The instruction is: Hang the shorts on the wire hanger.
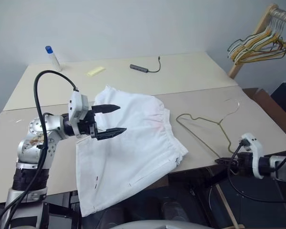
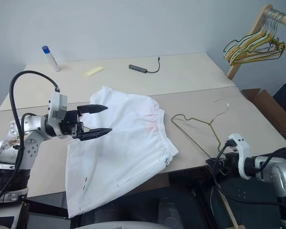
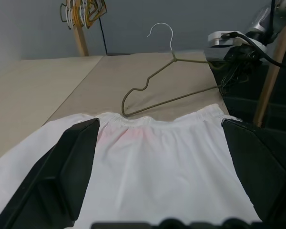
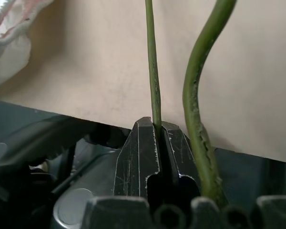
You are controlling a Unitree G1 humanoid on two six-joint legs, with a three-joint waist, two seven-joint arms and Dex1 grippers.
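The white shorts (image 1: 133, 148) lie spread on the beige table (image 1: 190, 78), waistband toward the right, one leg hanging over the front edge. My left gripper (image 1: 120, 119) hovers open over the shorts' left part, with nothing between its wide-spread fingers (image 3: 71, 171). The wire hanger (image 1: 219, 122) lies flat on the table just right of the waistband, hook pointing away from me. My right gripper (image 1: 222, 162) sits at the table's front edge, shut on the wire hanger's near corner. In the right wrist view the thin wire (image 4: 154, 71) runs straight up from between the shut fingertips.
A wooden rack at the far right carries bunched coloured hangers (image 1: 257, 45). At the back of the table stand a blue-capped tube (image 1: 52, 58), a yellow pad (image 1: 96, 71) and a grey hub with a cable (image 1: 139, 68). A cardboard box (image 1: 269, 105) stands past the right edge.
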